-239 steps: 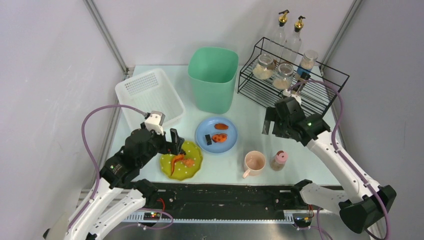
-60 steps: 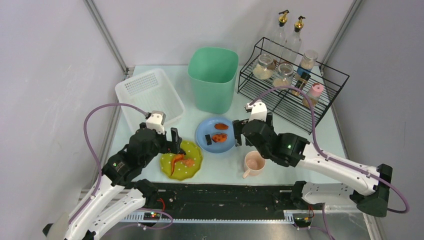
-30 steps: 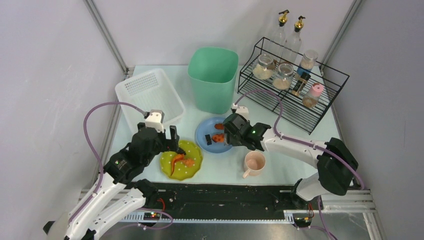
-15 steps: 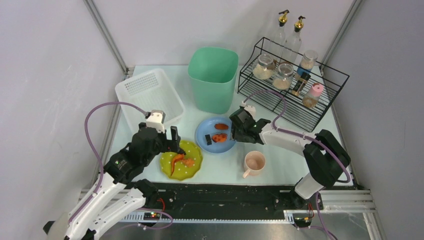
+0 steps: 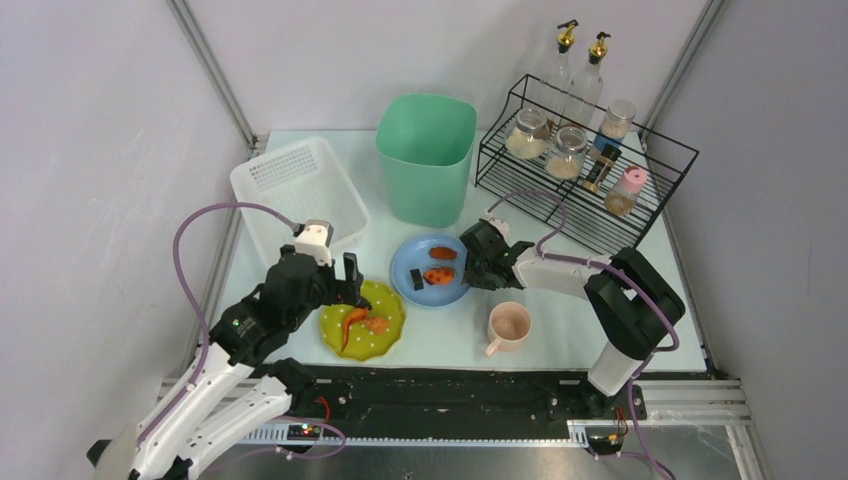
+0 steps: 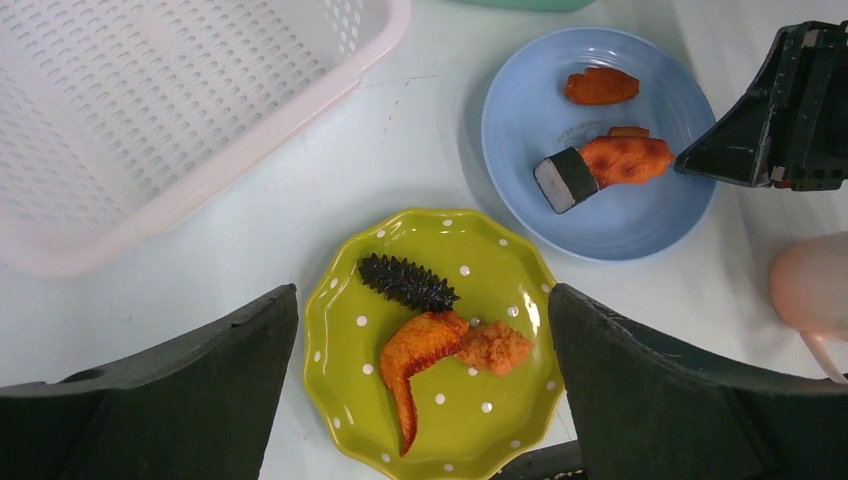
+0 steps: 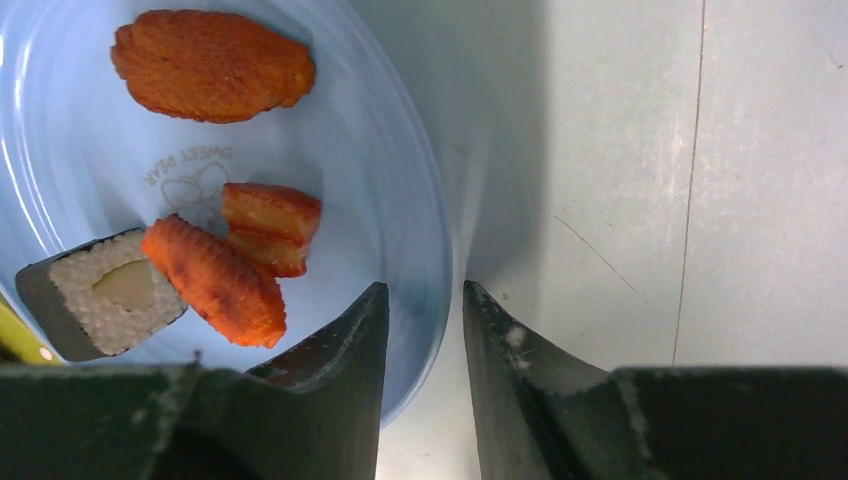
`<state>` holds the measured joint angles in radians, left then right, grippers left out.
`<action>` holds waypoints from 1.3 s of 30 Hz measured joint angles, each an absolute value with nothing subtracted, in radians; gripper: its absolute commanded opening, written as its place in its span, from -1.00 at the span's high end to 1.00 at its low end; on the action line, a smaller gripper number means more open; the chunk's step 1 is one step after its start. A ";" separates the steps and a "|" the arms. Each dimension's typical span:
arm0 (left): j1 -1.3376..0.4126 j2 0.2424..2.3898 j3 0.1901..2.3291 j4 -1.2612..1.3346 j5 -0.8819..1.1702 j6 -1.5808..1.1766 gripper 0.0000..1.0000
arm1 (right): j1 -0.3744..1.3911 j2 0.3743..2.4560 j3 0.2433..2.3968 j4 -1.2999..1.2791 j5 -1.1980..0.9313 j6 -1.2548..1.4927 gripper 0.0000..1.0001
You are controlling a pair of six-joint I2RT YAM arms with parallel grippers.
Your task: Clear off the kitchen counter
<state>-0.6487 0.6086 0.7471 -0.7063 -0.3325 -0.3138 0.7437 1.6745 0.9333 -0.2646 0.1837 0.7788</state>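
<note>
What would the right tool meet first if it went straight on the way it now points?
Probably the rim of the blue plate, which sits in the open gap of the right tool. One finger would land inside the plate, the other on the counter; depth is unclear.

A lab cell staged as a kitchen is suggested by grey panels (image 5: 90, 120), aluminium framing (image 5: 212, 72) and a kitchen counter (image 5: 560, 325) bearing a spice rack (image 5: 600, 215)

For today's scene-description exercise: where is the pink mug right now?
In the top external view the pink mug stands right of centre on the kitchen counter, near its front edge, just near-right of the blue plate.
</note>
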 measured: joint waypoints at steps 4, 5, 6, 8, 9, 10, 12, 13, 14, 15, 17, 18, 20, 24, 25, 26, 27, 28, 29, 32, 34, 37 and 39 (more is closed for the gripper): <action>-0.649 0.609 0.747 -0.706 -0.332 -0.314 -0.97 | 0.737 1.682 0.924 -0.247 0.167 0.789 0.74; -0.649 0.611 0.747 -0.706 -0.332 -0.314 -0.97 | 0.736 1.683 0.922 -0.242 0.167 0.791 0.89; -0.649 0.611 0.747 -0.706 -0.332 -0.314 -0.97 | 0.735 1.683 0.921 -0.232 0.166 0.801 0.99; -0.649 0.616 0.747 -0.706 -0.331 -0.314 -0.97 | 0.727 1.683 0.920 -0.205 0.166 0.817 1.00; -0.649 0.617 0.747 -0.706 -0.329 -0.314 -0.97 | 0.724 1.683 0.920 -0.197 0.165 0.818 1.00; -0.649 0.618 0.747 -0.706 -0.328 -0.314 -0.97 | 0.722 1.683 0.920 -0.192 0.164 0.820 1.00; -0.649 0.619 0.747 -0.706 -0.328 -0.314 -0.97 | 0.722 1.682 0.916 -0.189 0.164 0.820 1.00; -0.649 0.620 0.747 -0.706 -0.328 -0.314 -0.97 | 0.722 1.681 0.915 -0.188 0.164 0.820 1.00; -0.649 0.620 0.747 -0.706 -0.328 -0.314 -0.97 | 0.722 1.678 0.913 -0.188 0.163 0.820 1.00; -0.649 0.620 0.747 -0.706 -0.328 -0.314 -0.97 | 0.723 1.671 0.910 -0.189 0.165 0.820 1.00; -0.649 0.620 0.747 -0.706 -0.328 -0.314 -0.97 | 0.723 1.650 0.905 -0.197 0.169 0.815 1.00; -0.649 0.620 0.747 -0.706 -0.328 -0.314 -0.97 | 0.723 1.630 0.900 -0.208 0.175 0.809 1.00; -0.649 0.620 0.747 -0.706 -0.327 -0.314 -0.97 | 0.724 1.584 0.891 -0.242 0.183 0.785 1.00; -0.649 0.620 0.747 -0.706 -0.327 -0.314 -0.97 | 0.727 1.495 0.880 -0.310 0.183 0.742 1.00; -0.649 0.620 0.747 -0.706 -0.327 -0.314 -0.97 | 0.727 1.477 0.880 -0.319 0.182 0.736 1.00; -0.649 0.620 0.747 -0.706 -0.326 -0.314 -0.97 | 0.727 1.455 0.880 -0.331 0.177 0.728 1.00; -0.649 0.620 0.747 -0.706 -0.326 -0.314 -0.97 | 0.727 1.432 0.880 -0.340 0.171 0.722 1.00; -0.649 0.620 0.747 -0.706 -0.326 -0.314 -0.97 | 0.727 1.410 0.880 -0.346 0.163 0.717 1.00; -0.649 0.620 0.747 -0.706 -0.326 -0.314 -0.97 | 0.727 1.390 0.880 -0.350 0.154 0.712 1.00; -0.649 0.620 0.747 -0.706 -0.325 -0.314 -0.97 | 0.727 1.327 0.880 -0.362 0.124 0.701 1.00; -0.649 0.620 0.747 -0.706 -0.325 -0.314 -0.97 | 0.727 1.296 0.880 -0.370 0.108 0.695 1.00; -0.649 0.620 0.747 -0.706 -0.325 -0.314 -0.97 | 0.727 1.257 0.880 -0.393 0.089 0.680 1.00; -0.649 0.620 0.747 -0.706 -0.324 -0.314 -0.97 | 0.727 1.240 0.889 -0.423 0.081 0.669 1.00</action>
